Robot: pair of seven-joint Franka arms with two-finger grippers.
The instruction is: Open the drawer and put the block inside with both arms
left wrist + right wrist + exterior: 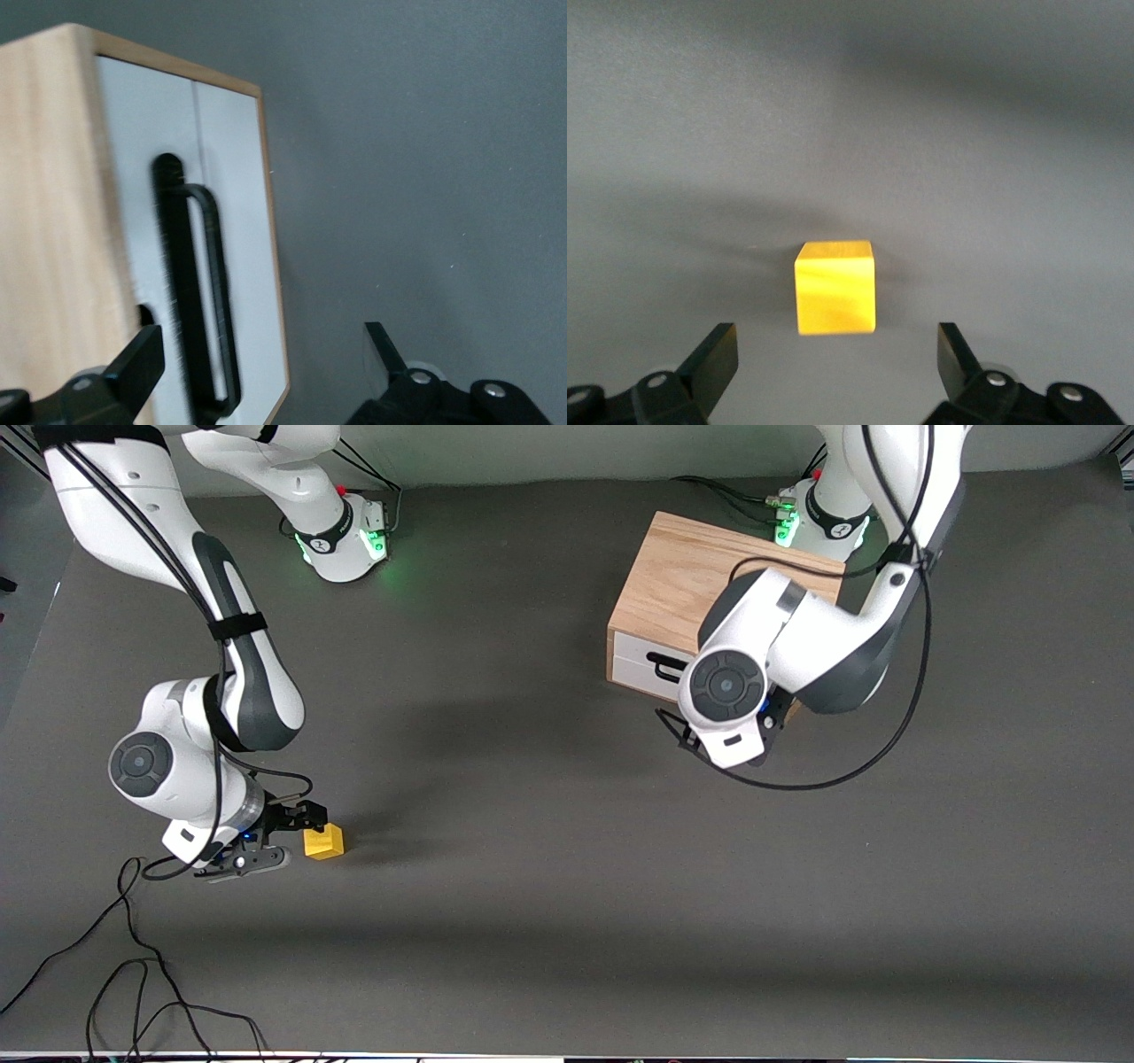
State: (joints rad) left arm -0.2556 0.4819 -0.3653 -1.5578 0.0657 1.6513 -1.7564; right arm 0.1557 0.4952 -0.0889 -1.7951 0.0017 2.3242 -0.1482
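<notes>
The drawer (640, 659) is shut, its white front flush in the oak box (682, 584). The left arm's wrist (726, 691) hangs just in front of it and hides the gripper in the front view. In the left wrist view the left gripper (264, 343) is open, and the black bar handle (202, 292) on the drawer front (239, 221) lies ahead of the gap, close to one finger (142, 354). The yellow block (324, 841) sits on the table toward the right arm's end. My right gripper (297, 837) is open, still well above it and off to its side. In the right wrist view the block (835, 288) lies just ahead of the open right gripper (837, 347).
The dark grey table (532, 824) carries loose black cables (133, 957) near the front edge at the right arm's end. A cable loop (797, 784) hangs from the left arm in front of the box.
</notes>
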